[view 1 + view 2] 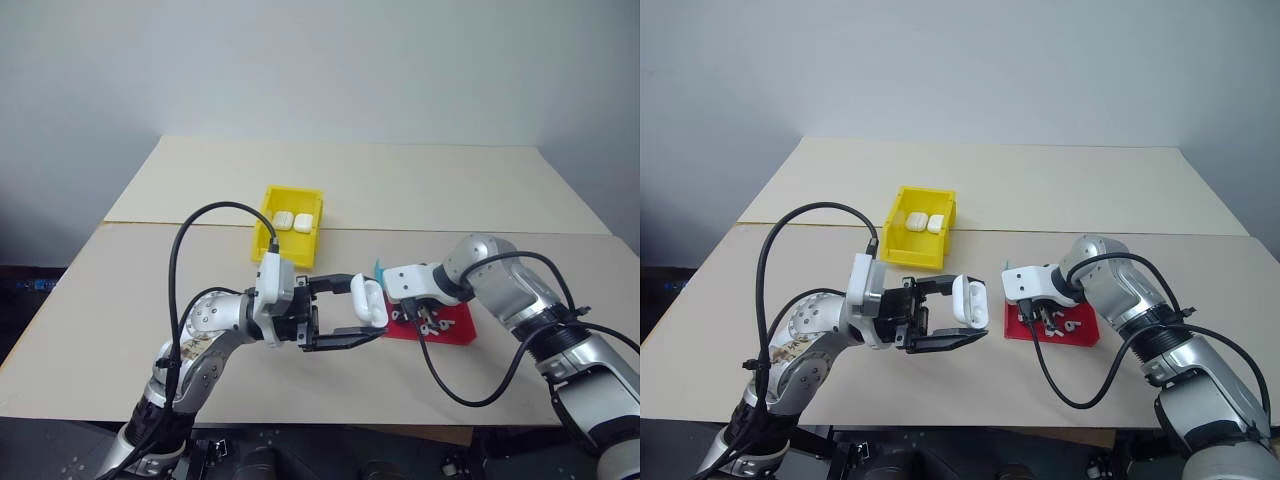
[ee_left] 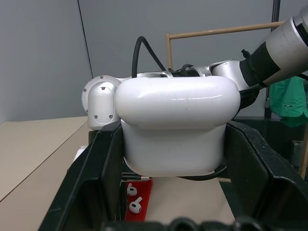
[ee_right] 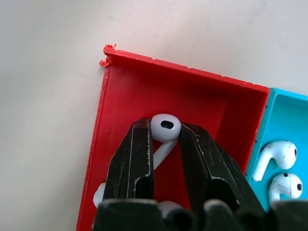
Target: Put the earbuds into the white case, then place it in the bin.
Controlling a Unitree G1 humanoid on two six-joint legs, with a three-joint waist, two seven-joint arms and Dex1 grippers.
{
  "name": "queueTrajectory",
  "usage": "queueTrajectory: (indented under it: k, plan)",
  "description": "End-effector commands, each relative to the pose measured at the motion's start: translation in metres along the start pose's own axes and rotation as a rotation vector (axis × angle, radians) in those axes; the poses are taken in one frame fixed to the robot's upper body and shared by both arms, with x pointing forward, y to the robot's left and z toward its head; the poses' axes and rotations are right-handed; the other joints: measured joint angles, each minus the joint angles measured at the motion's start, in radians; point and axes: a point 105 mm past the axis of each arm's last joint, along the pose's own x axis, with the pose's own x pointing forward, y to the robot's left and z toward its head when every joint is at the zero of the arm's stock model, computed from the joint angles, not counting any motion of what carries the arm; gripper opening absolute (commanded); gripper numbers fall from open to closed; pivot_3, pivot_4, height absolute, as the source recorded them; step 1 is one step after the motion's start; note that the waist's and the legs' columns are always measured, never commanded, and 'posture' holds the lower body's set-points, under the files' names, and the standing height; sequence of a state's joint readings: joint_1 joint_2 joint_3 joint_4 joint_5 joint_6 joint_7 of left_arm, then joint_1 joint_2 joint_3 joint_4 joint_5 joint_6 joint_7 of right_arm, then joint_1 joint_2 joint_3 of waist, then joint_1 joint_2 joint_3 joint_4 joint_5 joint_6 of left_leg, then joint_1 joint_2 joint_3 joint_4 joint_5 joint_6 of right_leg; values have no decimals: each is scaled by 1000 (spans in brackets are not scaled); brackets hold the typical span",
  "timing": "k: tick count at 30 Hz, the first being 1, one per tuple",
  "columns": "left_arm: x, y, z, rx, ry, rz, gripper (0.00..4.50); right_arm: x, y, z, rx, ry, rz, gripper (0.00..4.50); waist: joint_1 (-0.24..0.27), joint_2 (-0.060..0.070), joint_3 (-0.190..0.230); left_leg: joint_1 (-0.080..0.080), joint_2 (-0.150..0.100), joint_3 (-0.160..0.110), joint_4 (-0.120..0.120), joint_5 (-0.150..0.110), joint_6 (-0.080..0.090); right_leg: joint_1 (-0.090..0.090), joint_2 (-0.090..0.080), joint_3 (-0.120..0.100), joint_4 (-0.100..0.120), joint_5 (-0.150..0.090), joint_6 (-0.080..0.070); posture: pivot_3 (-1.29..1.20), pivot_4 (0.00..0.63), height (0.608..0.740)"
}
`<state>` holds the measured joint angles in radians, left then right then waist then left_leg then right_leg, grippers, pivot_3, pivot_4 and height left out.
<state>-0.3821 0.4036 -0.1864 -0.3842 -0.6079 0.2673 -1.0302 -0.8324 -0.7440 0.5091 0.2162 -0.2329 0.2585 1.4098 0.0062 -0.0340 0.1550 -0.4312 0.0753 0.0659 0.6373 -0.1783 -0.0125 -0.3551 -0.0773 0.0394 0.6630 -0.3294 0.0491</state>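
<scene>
Wide bare surface (image 1: 120, 330) is seen on the left and far side; the yellow bin (image 1: 287, 240) sits mid-surface, two white cases inside. The left claw (image 1: 345, 312) is held above the surface, pressed shut on the white case (image 1: 368, 301), lid open. The right claw (image 3: 166, 132) is lowered into the red tray (image 3: 192, 91) – an earbud (image 3: 165, 126) is pinched between its fingers (image 3: 134, 159), beside the tray's inner wall. More earbuds (image 3: 276, 156) lie in the adjoining blue section.

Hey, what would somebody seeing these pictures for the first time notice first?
Probably the white case, held open above the table in the left gripper at centre. Next, the right gripper pinching an earbud in the red tray, and the yellow bin behind, already holding two white cases.
</scene>
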Motion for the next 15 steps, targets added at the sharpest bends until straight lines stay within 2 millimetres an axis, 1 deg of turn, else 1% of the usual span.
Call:
queueTrajectory:
  k: [1,3,6,7,8,10,11,13,15]
  plan:
    - [4,-2,9,28,-22,-18,2789,-10,-2,-2,62,-33,-62,621,0,0,0,0,0,0,0,0,0,0,0,0,0,0,0,0,150,740]
    - [5,-1,9,26,-28,-22,2789,-19,-3,2,104,-85,-105,621,1,0,0,0,0,0,0,0,0,0,0,0,0,0,0,0,150,740]
    - [7,3,13,31,-41,-30,2789,-52,3,13,192,-256,-179,621,7,1,1,-1,0,0,0,0,0,-1,0,0,0,0,0,0,150,740]
    - [7,4,14,33,-44,-32,2789,-59,6,17,211,-296,-194,621,8,2,1,-1,0,0,0,0,0,-1,0,0,0,0,0,0,150,740]
    - [7,5,15,35,-47,-36,2789,-71,9,22,246,-374,-212,621,7,2,1,-2,0,-1,0,0,0,-1,0,-1,-1,0,0,0,150,740]
    - [9,8,19,35,-57,-43,2789,-98,25,33,254,-582,-254,621,10,2,1,-2,0,-1,0,0,0,0,0,-1,-1,0,0,0,150,740]
    - [10,9,20,34,-60,-45,2789,-107,31,36,252,-645,-269,621,9,2,1,-2,0,-2,0,0,0,1,0,-2,-2,0,0,0,150,740]
    - [11,10,21,26,-67,-59,2789,-129,42,45,307,-859,-312,621,7,2,1,-1,0,-2,0,-1,1,2,0,-2,-3,0,0,0,150,740]
    - [12,12,20,21,-69,-64,2789,-144,50,53,356,-1030,-339,621,1,2,1,-1,0,-2,0,-1,1,2,0,-2,-3,0,0,0,150,740]
